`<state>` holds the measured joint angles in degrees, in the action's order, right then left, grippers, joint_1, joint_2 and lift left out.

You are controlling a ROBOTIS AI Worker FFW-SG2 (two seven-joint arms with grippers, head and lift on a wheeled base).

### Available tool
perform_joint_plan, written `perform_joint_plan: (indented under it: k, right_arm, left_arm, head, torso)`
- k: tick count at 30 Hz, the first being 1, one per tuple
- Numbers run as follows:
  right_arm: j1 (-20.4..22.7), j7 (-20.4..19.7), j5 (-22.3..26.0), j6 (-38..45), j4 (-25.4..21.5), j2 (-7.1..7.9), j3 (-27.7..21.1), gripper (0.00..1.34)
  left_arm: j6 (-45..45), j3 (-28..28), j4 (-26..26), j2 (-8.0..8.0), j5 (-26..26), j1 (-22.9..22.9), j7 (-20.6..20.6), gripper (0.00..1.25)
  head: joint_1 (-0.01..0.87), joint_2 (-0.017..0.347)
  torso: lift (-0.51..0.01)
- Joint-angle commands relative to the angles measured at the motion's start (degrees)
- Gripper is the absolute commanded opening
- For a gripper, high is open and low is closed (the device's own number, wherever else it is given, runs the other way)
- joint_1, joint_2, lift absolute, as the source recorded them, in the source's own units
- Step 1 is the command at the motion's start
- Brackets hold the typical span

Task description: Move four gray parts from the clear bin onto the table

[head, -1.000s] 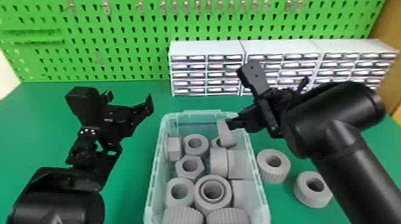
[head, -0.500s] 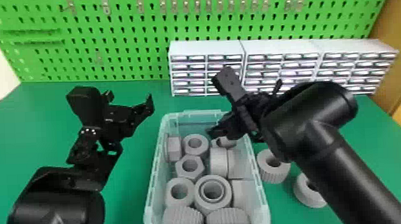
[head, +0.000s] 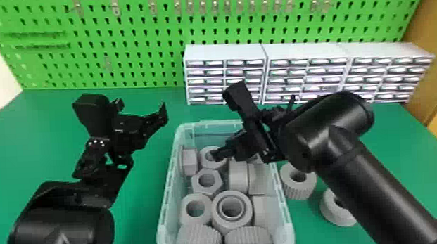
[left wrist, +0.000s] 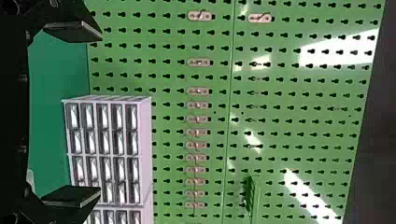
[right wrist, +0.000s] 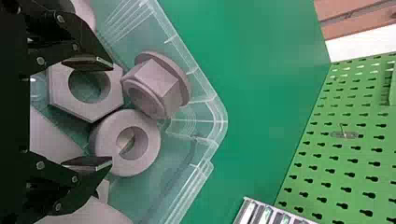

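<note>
Over the back half of the clear bin is my right gripper, low above several gray parts, among them a round ring and a hex nut. In the right wrist view my right gripper stands open, with the hex nut and the round ring below and beyond its fingers and nothing held. Two gray parts lie on the table right of the bin: a ribbed ring and another ring. My left gripper is parked left of the bin; in the left wrist view the left gripper is open.
White drawer cabinets stand along the back of the green table, before a green pegboard. My right forearm passes over the table at the right, partly covering the outer ring.
My right gripper first moved left over the bin, then a little lower and farther left toward the round ring. The left arm has stayed still.
</note>
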<state>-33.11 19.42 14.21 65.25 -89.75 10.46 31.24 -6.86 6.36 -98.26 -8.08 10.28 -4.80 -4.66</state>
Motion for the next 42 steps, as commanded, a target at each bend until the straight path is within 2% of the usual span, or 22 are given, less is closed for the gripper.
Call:
perform_joint_plan:
  k: [1,6,11,21,42]
  right_arm:
    - [0.7,0.0,5.5,-1.1,3.2,0.0,-3.2,0.8]
    - [1.4,2.2,7.7,-2.1,6.0,-0.08,-6.7,0.8]
    - [1.8,4.8,12.2,-4.2,10.3,-0.08,-9.5,0.8]
    - [2.0,7.5,17.1,-6.3,15.2,-0.08,-10.8,0.8]
    - [1.7,7.5,15.5,-6.3,15.5,-0.17,-10.1,0.8]
  left_arm:
    - [-0.1,0.0,0.0,-0.01,-0.1,0.0,0.0,1.12]
    - [-0.2,0.0,0.0,-0.01,-0.1,0.0,0.0,1.12]
    - [-0.3,0.0,0.0,-0.01,-0.1,0.0,-0.1,1.12]
    - [-0.4,0.0,0.0,-0.01,-0.2,-0.1,-0.4,1.12]
    - [-0.5,0.0,0.0,0.08,-0.2,-0.1,-0.4,1.12]
  head:
    - [0.686,0.026]
    - [0.686,0.026]
    - [0.686,0.026]
    - [0.686,0.026]
    - [0.686,0.026]
  torso:
    - [-0.05]
    - [-0.05]
    - [-0.05]
    - [-0.05]
    - [-0.05]
